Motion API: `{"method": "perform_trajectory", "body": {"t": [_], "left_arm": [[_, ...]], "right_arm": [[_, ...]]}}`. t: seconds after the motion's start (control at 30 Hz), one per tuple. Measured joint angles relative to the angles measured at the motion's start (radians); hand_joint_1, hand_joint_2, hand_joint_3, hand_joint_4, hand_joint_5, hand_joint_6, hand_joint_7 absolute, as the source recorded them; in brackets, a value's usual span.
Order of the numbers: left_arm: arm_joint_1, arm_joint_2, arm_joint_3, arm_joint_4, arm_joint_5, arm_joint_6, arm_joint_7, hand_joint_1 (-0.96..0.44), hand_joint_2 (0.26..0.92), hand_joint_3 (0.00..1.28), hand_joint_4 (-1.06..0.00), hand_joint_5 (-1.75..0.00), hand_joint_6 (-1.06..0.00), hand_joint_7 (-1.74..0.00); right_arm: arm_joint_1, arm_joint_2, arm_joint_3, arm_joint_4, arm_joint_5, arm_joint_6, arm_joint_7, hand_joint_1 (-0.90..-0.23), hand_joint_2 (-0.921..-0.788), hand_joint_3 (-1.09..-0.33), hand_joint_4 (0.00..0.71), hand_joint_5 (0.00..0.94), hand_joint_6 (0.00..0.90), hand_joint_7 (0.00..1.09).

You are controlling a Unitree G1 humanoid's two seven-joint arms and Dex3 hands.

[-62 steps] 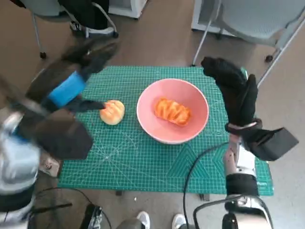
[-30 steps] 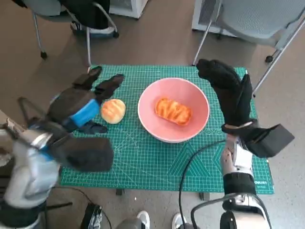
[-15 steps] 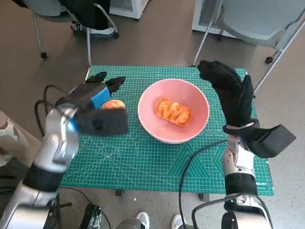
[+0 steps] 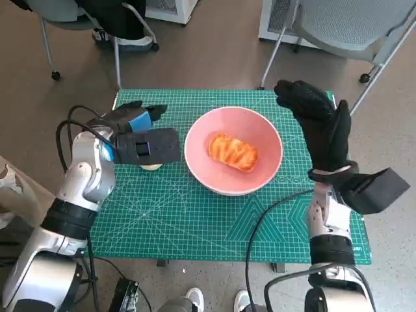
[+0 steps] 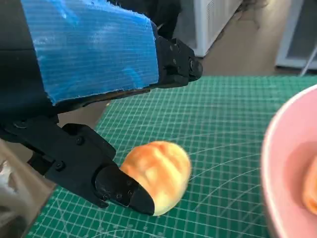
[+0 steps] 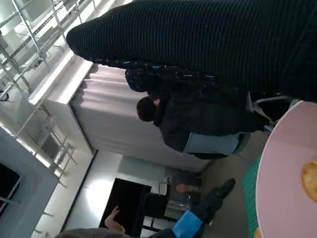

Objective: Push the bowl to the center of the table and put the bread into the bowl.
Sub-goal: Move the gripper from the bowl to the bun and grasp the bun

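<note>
A pink bowl (image 4: 260,133) sits near the middle of the green mat, with an orange glazed bread (image 4: 232,152) inside it. A round golden bun (image 5: 157,173) lies on the mat beside the bowl; in the head view only its pale edge (image 4: 151,166) shows under my left wrist. My left hand (image 4: 130,119) hovers over the bun with fingers spread, one black fingertip (image 5: 124,191) touching its side. My right hand (image 4: 318,127) stands upright next to the bowl's right rim, fingers together, holding nothing.
The green cutting mat (image 4: 195,221) covers the small table. Chair legs (image 4: 117,58) stand behind the table on the left, and another chair (image 4: 351,26) on the right. A person (image 6: 188,124) shows in the right wrist view.
My left hand has swung in from the left and come down over the bun, now covering it in the head view. The right hand and the bowl have stayed in place.
</note>
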Motion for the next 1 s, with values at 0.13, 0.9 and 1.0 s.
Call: {"method": "perform_trajectory", "body": {"t": [0.13,0.9,1.0], "left_arm": [[-0.018,-0.007,-0.010,0.054,0.000,-0.008,0.009,-0.42,0.674,0.00,0.00,0.00,-0.15,0.00],[-0.180,-0.109,-0.093,0.462,-0.001,-0.057,0.043,-0.41,0.673,0.00,0.00,0.00,-0.13,0.00],[-0.203,-0.123,-0.105,0.518,-0.001,-0.065,0.046,-0.43,0.672,0.00,0.00,0.00,-0.13,0.00]], "right_arm": [[0.000,0.000,0.001,0.000,-0.001,-0.001,-0.003,-0.654,-0.921,-0.759,0.213,0.000,0.098,0.49],[0.000,-0.001,0.002,0.013,-0.001,-0.011,-0.005,-0.657,-0.921,-0.761,0.211,0.000,0.094,0.49],[-0.001,-0.001,0.001,0.019,-0.001,-0.011,-0.005,-0.660,-0.921,-0.761,0.211,0.000,0.094,0.49]]}}
